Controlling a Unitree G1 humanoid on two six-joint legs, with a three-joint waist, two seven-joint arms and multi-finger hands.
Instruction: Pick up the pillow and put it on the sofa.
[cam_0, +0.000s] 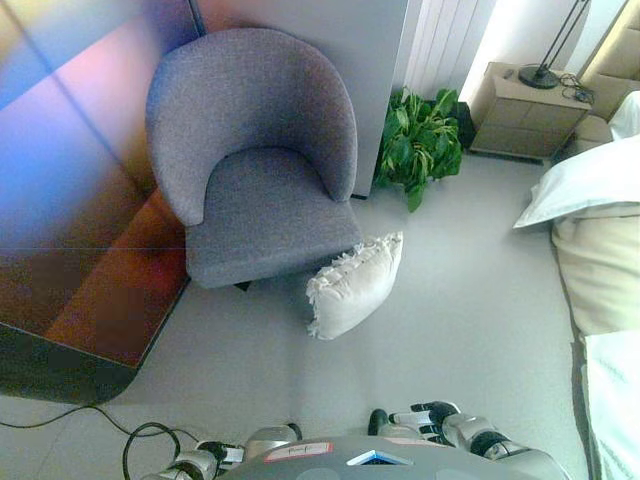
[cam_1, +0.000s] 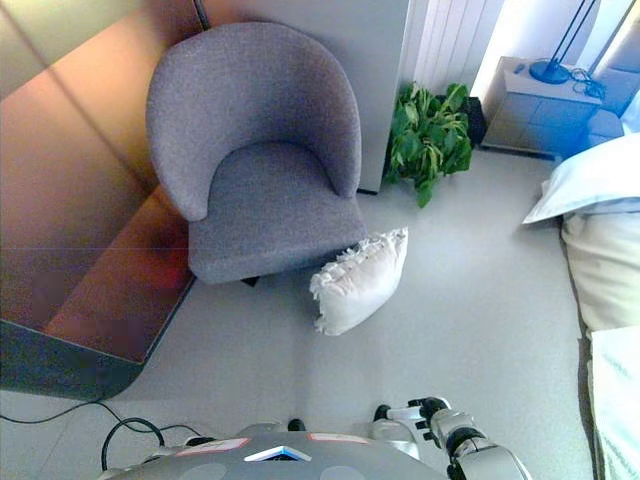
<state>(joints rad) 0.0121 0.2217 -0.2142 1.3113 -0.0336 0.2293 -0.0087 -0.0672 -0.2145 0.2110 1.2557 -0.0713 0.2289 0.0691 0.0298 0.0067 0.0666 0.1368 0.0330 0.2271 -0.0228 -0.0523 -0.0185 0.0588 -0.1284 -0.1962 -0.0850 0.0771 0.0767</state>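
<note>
A cream pillow (cam_0: 352, 286) with a frilled edge stands on its side on the grey floor, leaning against the front right corner of the grey armchair-style sofa (cam_0: 262, 200). The sofa's seat holds nothing. My right hand (cam_0: 418, 420) is low at the bottom right of the view, well short of the pillow, with its fingers relaxed and holding nothing. My left hand (cam_0: 208, 458) shows only partly at the bottom edge, also far from the pillow.
A green potted plant (cam_0: 418, 140) stands right of the sofa. A nightstand (cam_0: 525, 112) with a lamp is at the back right. A bed with white bedding (cam_0: 600, 240) runs along the right edge. A wooden panel (cam_0: 90, 270) is on the left.
</note>
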